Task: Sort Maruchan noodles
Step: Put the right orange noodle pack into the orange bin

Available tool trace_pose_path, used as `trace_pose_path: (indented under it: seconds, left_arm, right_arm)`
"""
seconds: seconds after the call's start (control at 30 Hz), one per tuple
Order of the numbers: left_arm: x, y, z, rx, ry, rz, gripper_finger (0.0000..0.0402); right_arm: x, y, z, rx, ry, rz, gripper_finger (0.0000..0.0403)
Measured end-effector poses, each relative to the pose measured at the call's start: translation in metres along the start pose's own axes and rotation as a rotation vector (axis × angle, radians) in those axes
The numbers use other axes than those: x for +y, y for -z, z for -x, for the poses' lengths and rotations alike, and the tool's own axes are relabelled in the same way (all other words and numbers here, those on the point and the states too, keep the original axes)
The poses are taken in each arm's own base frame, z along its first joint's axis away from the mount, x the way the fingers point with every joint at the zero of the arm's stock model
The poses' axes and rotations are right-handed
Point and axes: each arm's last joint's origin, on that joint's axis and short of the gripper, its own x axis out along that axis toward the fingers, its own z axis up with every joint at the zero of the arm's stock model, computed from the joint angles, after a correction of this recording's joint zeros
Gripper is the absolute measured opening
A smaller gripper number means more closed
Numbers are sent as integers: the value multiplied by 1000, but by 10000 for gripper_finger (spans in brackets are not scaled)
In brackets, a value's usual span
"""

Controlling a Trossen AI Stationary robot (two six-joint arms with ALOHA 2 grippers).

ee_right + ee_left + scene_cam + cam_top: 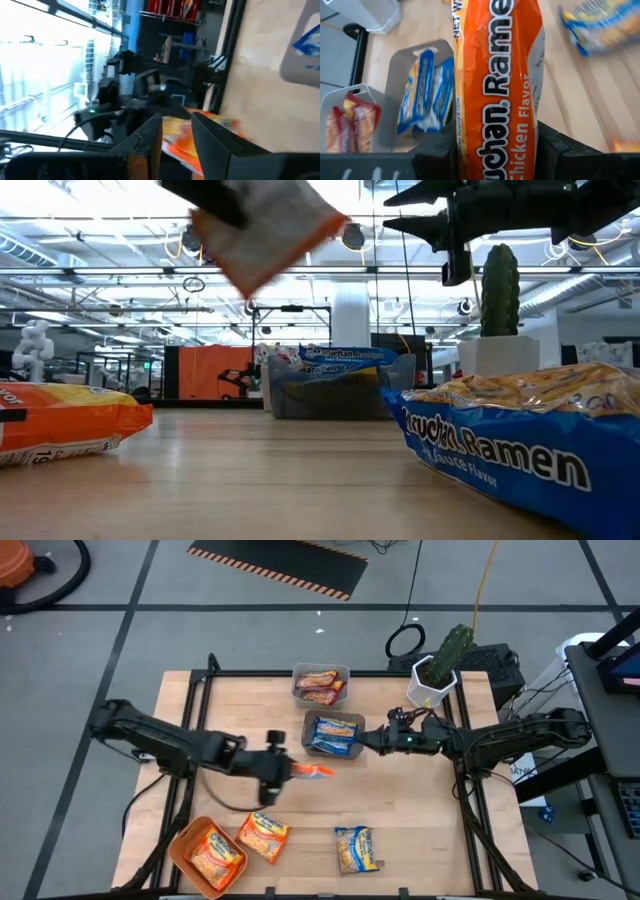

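left gripper [285, 769] | we clamp an orange packet [318, 770] aloft | risk: slippery edge grip drops it short of orange tray [181, 841]

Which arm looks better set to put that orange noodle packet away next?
The left. Its gripper already holds the orange packet in the air. The orange tray with similar packets sits on its side of the table. The right gripper is empty beside the bin of blue packets.

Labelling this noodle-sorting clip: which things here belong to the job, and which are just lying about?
Job:
orange packet in left gripper
blue packets bin
red packets bin
orange tray
loose blue packet
loose orange packet

Lying about:
cactus pot
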Motion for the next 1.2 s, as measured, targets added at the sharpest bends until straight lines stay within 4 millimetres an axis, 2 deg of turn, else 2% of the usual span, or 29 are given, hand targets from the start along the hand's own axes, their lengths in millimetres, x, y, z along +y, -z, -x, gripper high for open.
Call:
trace_pose_path:
  seconds: [0.23, 0.43, 0.67, 0.93, 1.1, 1.2]
  left_arm:
    - [-14, 23, 65, 40, 89, -90, 160]
    - [-33, 44, 100, 88, 205, -171, 161]
    - [-68, 57, 124, 115, 513, -305, 161]
    - [-98, 69, 147, 151, 697, -312, 161]
    - [-116, 75, 152, 232, 823, -337, 161]
    - [-127, 77, 148, 270, 832, -373, 161]
  right_arm:
    - [-4, -1, 0, -58, 48, 68, 102]
    - [-4, -2, 0, -90, 56, 83, 102]
    - [-5, -2, 0, -86, 62, 77, 102]
    - [-5, -2, 0, -87, 63, 83, 102]
    - [-7, -1, 0, -84, 82, 102, 102]
    - [-10, -1, 1, -79, 112, 107, 102]
